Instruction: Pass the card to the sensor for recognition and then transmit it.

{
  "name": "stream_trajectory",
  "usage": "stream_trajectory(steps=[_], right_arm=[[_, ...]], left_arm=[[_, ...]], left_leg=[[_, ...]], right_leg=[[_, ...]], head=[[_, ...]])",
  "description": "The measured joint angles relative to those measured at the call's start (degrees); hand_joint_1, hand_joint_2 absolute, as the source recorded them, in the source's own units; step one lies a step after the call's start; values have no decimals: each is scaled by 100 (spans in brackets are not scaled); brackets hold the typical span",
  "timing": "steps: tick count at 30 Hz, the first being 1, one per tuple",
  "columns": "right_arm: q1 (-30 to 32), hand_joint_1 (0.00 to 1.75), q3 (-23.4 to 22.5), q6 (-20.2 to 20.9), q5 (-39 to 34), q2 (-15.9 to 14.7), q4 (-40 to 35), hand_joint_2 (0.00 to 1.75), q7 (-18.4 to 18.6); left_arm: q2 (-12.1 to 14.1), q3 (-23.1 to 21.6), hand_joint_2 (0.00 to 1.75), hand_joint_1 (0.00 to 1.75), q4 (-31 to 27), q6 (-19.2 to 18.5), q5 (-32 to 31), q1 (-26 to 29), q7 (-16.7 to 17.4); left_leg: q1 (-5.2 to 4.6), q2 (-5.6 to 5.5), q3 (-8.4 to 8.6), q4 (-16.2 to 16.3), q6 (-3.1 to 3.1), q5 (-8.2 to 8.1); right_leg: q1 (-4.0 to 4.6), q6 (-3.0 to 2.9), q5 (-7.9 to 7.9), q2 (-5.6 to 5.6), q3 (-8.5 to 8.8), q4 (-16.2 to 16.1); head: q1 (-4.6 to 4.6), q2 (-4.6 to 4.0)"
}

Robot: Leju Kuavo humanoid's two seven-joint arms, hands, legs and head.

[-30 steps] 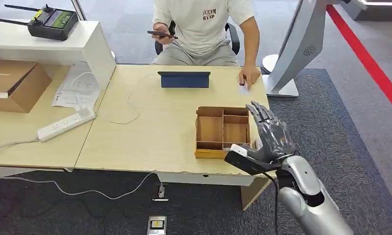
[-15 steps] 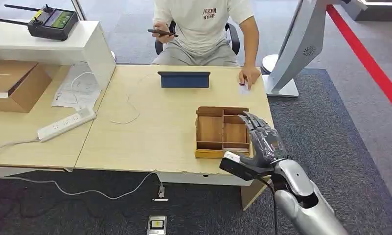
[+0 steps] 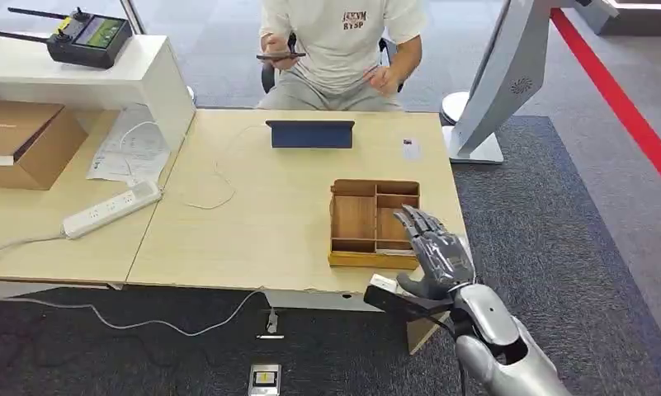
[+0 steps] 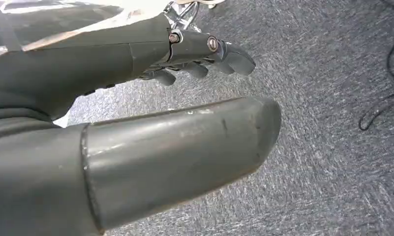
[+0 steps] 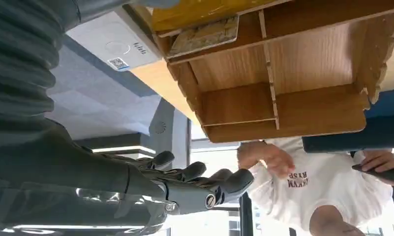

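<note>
A small white card (image 3: 410,149) lies flat on the wooden table (image 3: 269,223), at its far right in front of a seated person (image 3: 343,41). My right hand (image 3: 434,252) hovers open over the near right corner of a wooden compartment box (image 3: 372,260), holding nothing. The right wrist view shows that hand (image 5: 185,189) with its fingers spread, the box (image 5: 283,113), and beside it a flat white device with a code sticker (image 5: 117,49). My left hand (image 4: 111,59) hangs over grey carpet, fingers loosely extended and nothing in them.
A blue tablet (image 3: 310,134) stands at the table's far edge. A white power strip (image 3: 112,209), a cable and papers lie to the left, with a cardboard box (image 3: 21,140) and a controller (image 3: 83,35) on a shelf. A white machine base (image 3: 483,91) stands at the right.
My right hand has drawn back toward the table's near edge and sunk lower. The person has lifted a hand off the card, leaving it on the table.
</note>
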Motion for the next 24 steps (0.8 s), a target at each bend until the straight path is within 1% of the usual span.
stream_trajectory(steps=[6, 12, 17, 24], right_arm=[[-9, 0, 33, -477, 20, 105, 486, 175, -110], [-161, 0, 42, -872, -72, 278, 1040, 175, -241], [-280, 0, 52, -1067, -127, 392, 1443, 175, -363], [-458, 0, 74, -1487, -234, 542, 2061, 175, -571]], left_arm=[[0, 0, 0, 0, 0, 0, -24, 0, -13], [2, 0, 0, 0, 0, 0, -92, -2, -22], [2, 0, 0, 0, 0, 7, -85, -6, -42], [2, 0, 0, 0, 0, 7, -114, -6, -24]], left_leg=[[0, 0, -2, 0, 0, 0], [0, 0, -1, -1, 0, 0], [0, -1, -2, 0, 0, 0], [0, 0, -2, 0, 0, 0]], right_leg=[[0, 0, 0, 0, 0, 1], [0, 0, 0, 0, 0, 1], [0, 0, 0, 0, 0, 1], [0, 0, 0, 0, -1, 1]], head=[[0, 0], [0, 0], [2, 0], [0, 0]])
